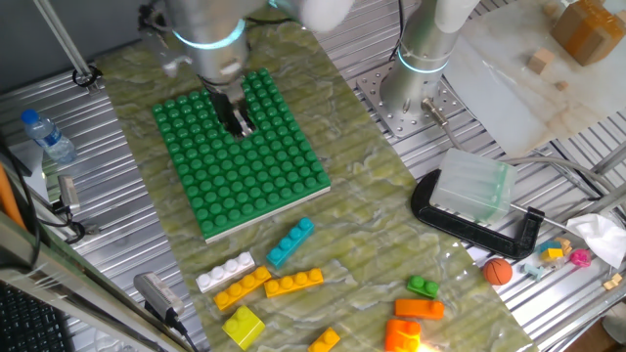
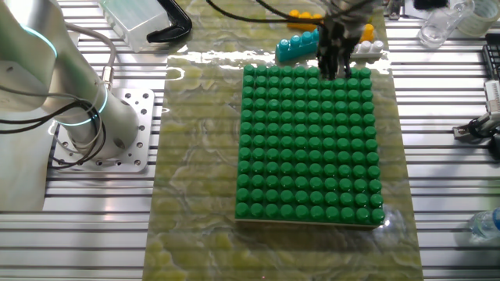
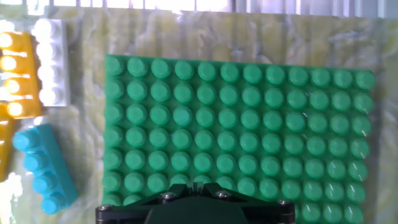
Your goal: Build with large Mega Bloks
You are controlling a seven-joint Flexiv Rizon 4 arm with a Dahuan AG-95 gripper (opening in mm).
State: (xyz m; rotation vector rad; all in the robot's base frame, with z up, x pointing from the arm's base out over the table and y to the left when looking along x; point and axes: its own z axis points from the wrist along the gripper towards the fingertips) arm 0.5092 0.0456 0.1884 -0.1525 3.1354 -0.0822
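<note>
The loose Mega Bloks lie along the near edge of the marbled mat [image 1: 372, 235]: a yellow short brick [image 1: 243, 326] nearest the edge, then a white bar [image 1: 225, 273], two yellow-orange bars [image 1: 243, 287] and [image 1: 293, 283], and a cyan bar [image 1: 290, 242] lying closest to the baseplate; toward the mat's near right corner sit orange bricks [image 1: 419, 309] and a small green brick [image 1: 424, 286]. None is stacked on another. Behind them the green studded baseplate [image 1: 245, 171] carries no brick at all, so the build has not begun. Over the middle of the baseplate the gripper [image 1: 238, 119] hangs on the arm, fingers pointing down; nothing is seen between them, and they stand closed. Judgement: this is the approach step ahead of a first pick. The next move calls for carrying the gripper out past the baseplate's near edge to one bar, likely the cyan or white, and aligning the fingers across its narrow sides. Farther off stand the second arm's base [image 1: 421, 68] and a black clamp [image 1: 479, 225] holding a clear box.
</note>
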